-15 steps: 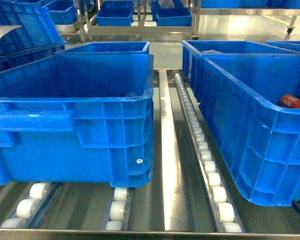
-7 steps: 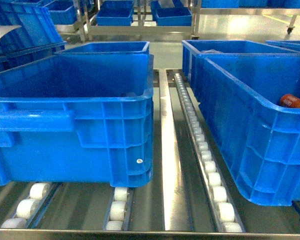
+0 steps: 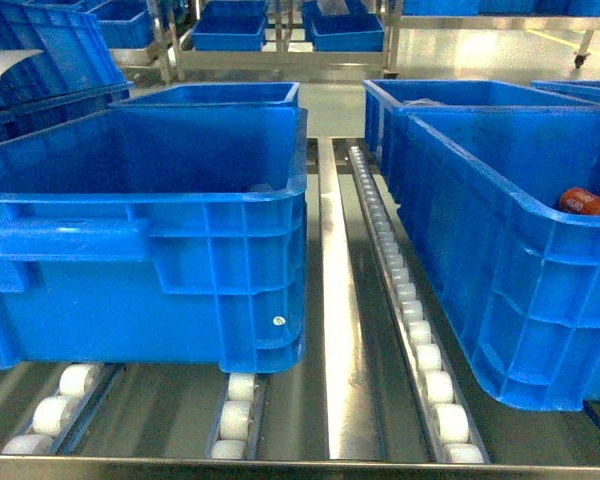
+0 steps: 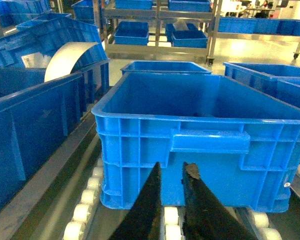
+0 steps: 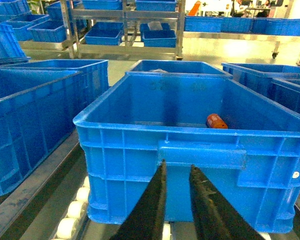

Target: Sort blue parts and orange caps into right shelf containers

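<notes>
Left claw (image 4: 171, 172) hovering low in front of the left crate (image 4: 205, 125), fingers nearly together, carrying nothing. Right claw (image 5: 177, 172) doing the same before the right crate (image 5: 190, 150): narrow gap, nothing between the fingers.

Seeing one of the orange caps (image 5: 216, 121) lying on the floor of the right crate, toward its far right side; also showing at the right edge of the head view (image 3: 587, 202). Not spotting any blue parts (blue on blue, so possibly just blending in). Something pale showing just beyond the far edge of the right crate, too small to identify.

Risks, judging from here: both claws sitting just below the moulded handle rims, so lifting straight up is likely clipping a rim and shoving a crate along the rollers (image 3: 420, 340). Reaching in with fingers this narrow is also risking knocking the cap away rather than straddling it.

Around: more crates behind and to the left, steel racks further back, a curled white sheet (image 4: 70, 57) in a crate on the left. High crate walls blocking any low approach.
</notes>
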You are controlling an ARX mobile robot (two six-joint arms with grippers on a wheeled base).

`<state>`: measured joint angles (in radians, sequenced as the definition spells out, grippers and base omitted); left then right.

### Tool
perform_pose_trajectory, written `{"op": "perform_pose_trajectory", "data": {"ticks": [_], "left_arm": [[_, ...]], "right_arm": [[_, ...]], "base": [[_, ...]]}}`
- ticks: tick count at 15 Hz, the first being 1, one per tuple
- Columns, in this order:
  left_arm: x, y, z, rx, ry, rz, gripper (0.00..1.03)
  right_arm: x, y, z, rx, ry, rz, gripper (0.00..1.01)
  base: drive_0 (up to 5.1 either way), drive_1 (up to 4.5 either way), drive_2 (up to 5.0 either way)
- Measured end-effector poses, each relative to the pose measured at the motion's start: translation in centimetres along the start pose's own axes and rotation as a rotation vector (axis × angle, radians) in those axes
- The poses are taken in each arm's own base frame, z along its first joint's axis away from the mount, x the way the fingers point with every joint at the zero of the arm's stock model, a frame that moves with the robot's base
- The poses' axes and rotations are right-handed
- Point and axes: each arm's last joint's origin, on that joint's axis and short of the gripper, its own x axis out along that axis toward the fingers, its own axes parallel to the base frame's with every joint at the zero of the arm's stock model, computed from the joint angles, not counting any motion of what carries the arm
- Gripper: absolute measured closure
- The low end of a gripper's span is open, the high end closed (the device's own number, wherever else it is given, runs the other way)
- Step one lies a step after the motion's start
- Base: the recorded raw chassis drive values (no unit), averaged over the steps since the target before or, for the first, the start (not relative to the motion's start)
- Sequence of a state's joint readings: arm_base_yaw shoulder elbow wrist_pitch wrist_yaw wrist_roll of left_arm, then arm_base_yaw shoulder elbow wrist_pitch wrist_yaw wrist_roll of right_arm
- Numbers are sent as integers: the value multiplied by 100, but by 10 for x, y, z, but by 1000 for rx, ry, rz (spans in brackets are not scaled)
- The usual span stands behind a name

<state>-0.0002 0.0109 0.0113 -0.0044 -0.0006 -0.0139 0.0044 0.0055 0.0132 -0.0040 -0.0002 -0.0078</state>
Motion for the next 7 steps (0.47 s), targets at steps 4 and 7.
{"op": "perform_pose_trajectory", "data": {"ticks": [4, 7], "left_arm": [[0, 0, 0, 0, 0, 0, 39], [0, 0, 0, 2, 0, 0, 3]], "right_arm": [[0, 0, 0, 0, 0, 0, 34], [0, 0, 0, 0, 0, 0, 1]], "base": [[0, 0, 0], [0, 0, 0]]}}
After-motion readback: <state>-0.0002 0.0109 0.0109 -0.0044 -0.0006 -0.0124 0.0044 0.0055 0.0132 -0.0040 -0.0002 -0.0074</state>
